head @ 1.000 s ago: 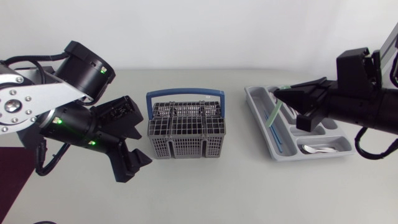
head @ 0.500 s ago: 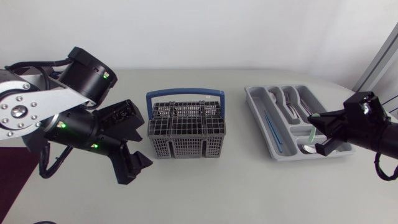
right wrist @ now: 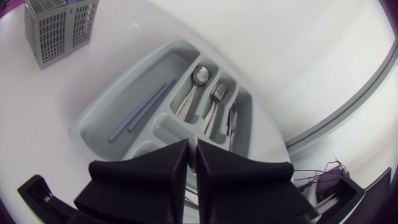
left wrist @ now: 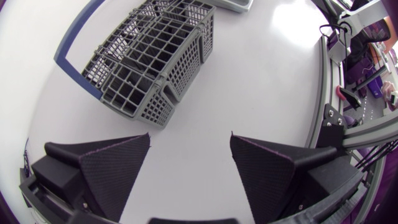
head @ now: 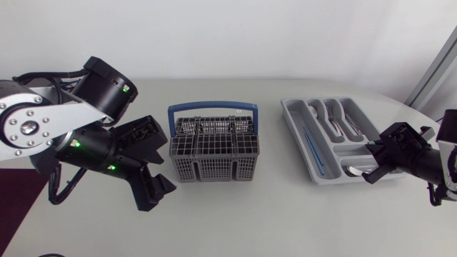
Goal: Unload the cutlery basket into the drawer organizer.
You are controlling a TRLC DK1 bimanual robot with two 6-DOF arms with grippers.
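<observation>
Several cutlery pieces [head: 332, 118] lie in the drawer organizer [head: 291, 120], right of the mid-table basket [head: 214, 146]. My left gripper [left wrist: 189, 137] gapes empty beside the basket. My right gripper [right wrist: 192, 146], closed on a green-handled piece of cutlery, could knock the organizer's near end.

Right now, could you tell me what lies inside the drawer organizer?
The drawer organizer holds two blue sticks, spoons, forks and knives. The right gripper hides most of the nearest compartment.

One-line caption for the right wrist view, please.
Right gripper shut; organizer ahead holds spoon, fork, blue sticks; basket beyond.
</observation>
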